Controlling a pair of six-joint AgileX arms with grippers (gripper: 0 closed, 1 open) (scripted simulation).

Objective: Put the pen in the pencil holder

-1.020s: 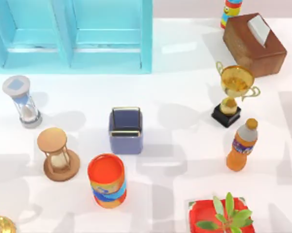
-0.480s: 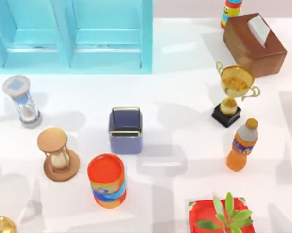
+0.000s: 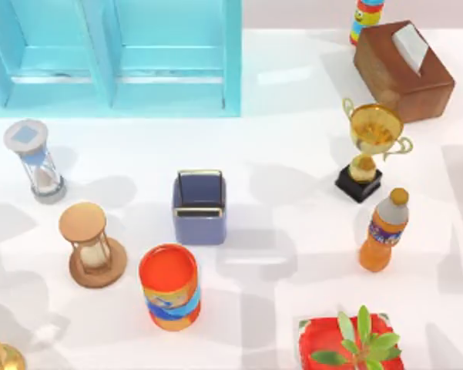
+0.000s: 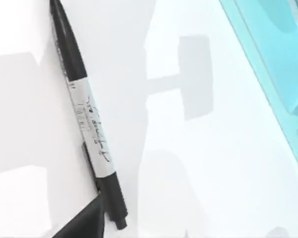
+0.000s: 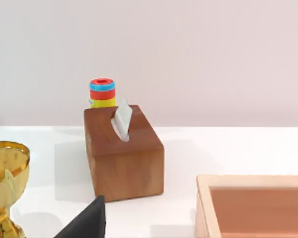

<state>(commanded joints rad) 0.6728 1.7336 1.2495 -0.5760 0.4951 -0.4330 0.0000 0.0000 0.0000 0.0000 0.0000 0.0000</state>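
The pen [image 4: 88, 114] lies flat on the white worktop [image 4: 223, 163] under the left arm's camera, black at both ends with a pale printed band along its middle; a dark corner of the left tool [image 4: 84, 223] pokes in just beside the pen's near end, and I cannot tell whether that tool is wide or narrow, or whether it touches the pen. The pencil holder [image 3: 199, 206] stands upright near the middle of the top view, between the wooden hourglass [image 3: 91, 245] and the orange bottle [image 3: 384, 230], with the orange can [image 3: 169, 287] just in front of it and its divider splitting the opening into 2 compartments. The right tool [image 5: 87, 220] is parked facing the tissue box [image 5: 124, 151] and the trophy [image 5: 5, 183]; its opening cannot be judged either. The main risk, as I judge it, is the grasp: a thin round pen lying flat can roll or skid away if the fingers close off-centre, and a grip near 1 end would leave it drooping. Carrying it in, the pen could clip the holder's rim or divider, or the arm could knock over the can or hourglass. Compared with 1 second ago, a small dark shape at the top view's left edge is gone and the shadows on the left side have shifted, while every object has kept its place.
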